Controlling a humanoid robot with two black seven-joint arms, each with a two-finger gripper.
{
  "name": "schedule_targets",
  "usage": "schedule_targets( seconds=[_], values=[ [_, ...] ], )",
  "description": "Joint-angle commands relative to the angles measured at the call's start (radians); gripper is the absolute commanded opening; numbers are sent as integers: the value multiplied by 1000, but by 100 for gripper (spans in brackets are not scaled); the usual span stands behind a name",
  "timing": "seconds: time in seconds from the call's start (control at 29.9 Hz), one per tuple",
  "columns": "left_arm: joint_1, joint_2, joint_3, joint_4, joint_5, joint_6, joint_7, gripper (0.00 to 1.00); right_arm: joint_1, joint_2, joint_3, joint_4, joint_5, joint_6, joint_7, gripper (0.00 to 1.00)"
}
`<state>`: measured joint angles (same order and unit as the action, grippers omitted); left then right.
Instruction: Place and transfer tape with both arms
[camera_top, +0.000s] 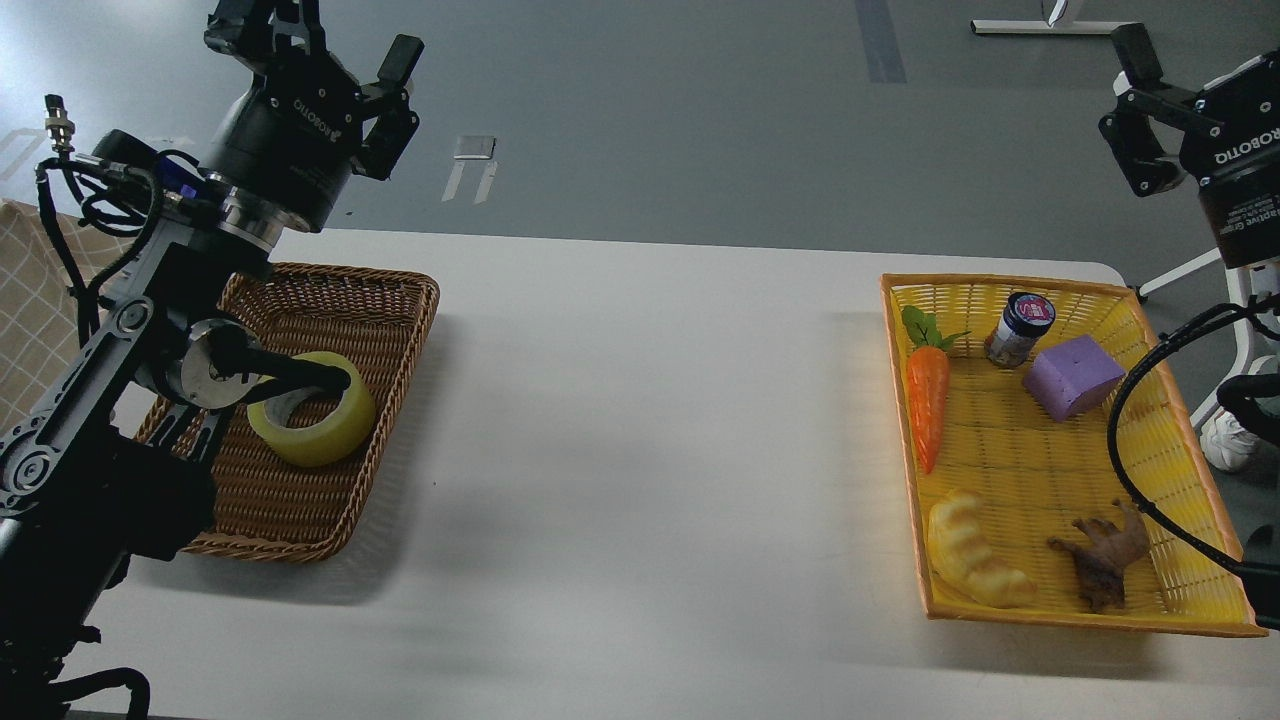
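Note:
The tape (330, 438), a yellow roll with a pale core, lies flat in the brown wicker basket (400, 292) on the left of the table. My left arm rises across the basket's left side, and one of its links covers the roll's upper left edge. My left gripper (318, 38) is high above the basket's far end, open and empty. My right gripper (1200, 60) is high at the top right, beyond the yellow basket. Only its left finger (1132, 50) shows, spread wide from the body, and it holds nothing.
A yellow basket (1000, 284) on the right holds a toy carrot (927, 400), a small jar (1020, 325), a purple block (1072, 375), a croissant toy (970, 552) and a brown figure (1100, 555). A black cable (1125, 470) loops over its right side.

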<state>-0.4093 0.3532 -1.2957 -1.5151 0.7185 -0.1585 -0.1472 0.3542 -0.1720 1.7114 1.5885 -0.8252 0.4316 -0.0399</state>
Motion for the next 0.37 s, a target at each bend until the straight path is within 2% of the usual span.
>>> schedule_targets(
  seconds=[0.0,0.13,0.2,0.33],
  values=[
    [10,-52,-16,1,-56,-27,46,98,37,18,-74,-1,0,-13,9,100],
    [15,-120,-65,3,-54,-33,47,98,54,91,-95,2,0,-16,11,100],
    [44,-166,-82,-14,-57,-45,46,98,69,167,-93,4,0,-17,11,100],
    [78,-195,-77,-51,-56,-79,41,98,69,172,-93,8,0,-17,11,100]
  ],
)
